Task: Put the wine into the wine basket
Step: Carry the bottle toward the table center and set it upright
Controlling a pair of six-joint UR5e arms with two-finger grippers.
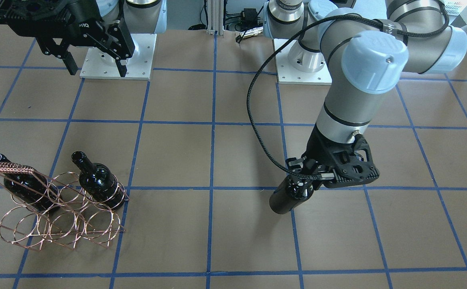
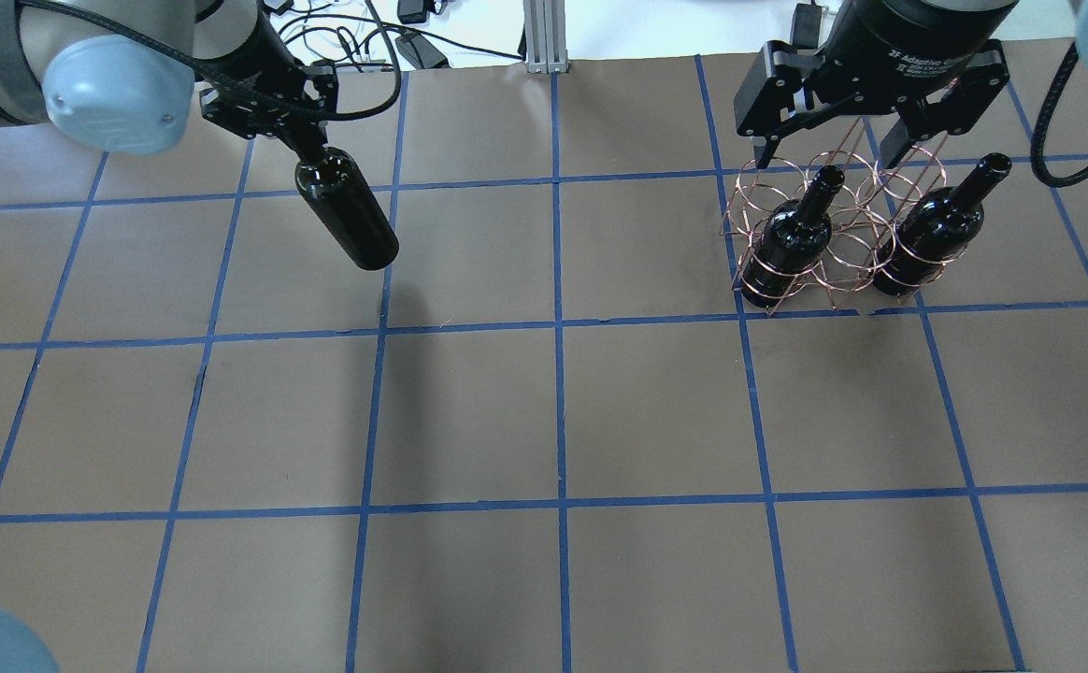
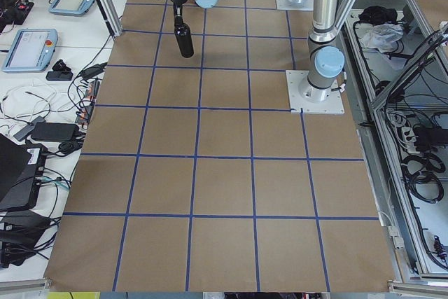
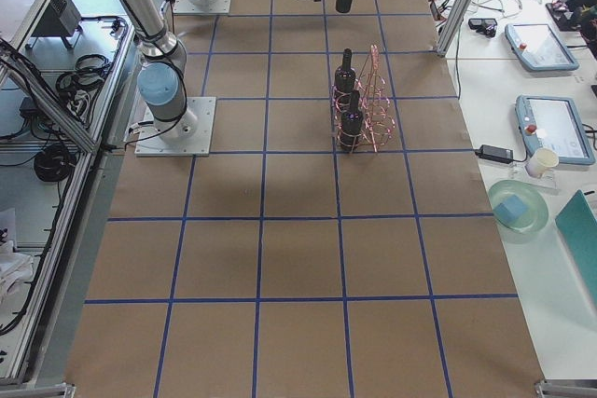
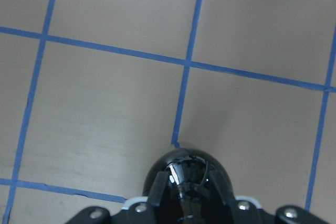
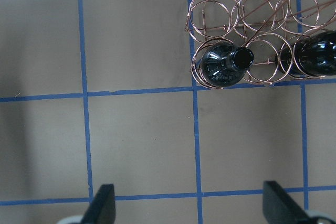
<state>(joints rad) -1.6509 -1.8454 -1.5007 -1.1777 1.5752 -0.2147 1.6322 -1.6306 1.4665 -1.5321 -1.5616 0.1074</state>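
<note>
**Held bottle.** The left gripper has its jaws clamped on the neck of the bottle. The left wrist view shows the bottle's shoulder directly below, between the two jaws. The bottle hangs neck up and base down, and its base is clear of the surface. It sits on the robot's left side of the surface, over a blue tape line.

**Basket.** The basket stands on the surface on the robot's right side, well apart from the held bottle. Two more bottles are seated in it, one at each end of the ring row nearer the robot. One ring lies between them. Both stand with necks up through the rings.

**Right gripper.** The right gripper has its jaws spread wide with nothing between them. It hangs above the surface on the robot's side of the basket and touches neither the wire nor the seated bottles. In the right wrist view the basket lies at the top edge, with both jaw tips at the bottom edge.

**Relation to task.** The held bottle is in the left jaws only, not in any ring. The right jaws are much nearer the basket.
</note>
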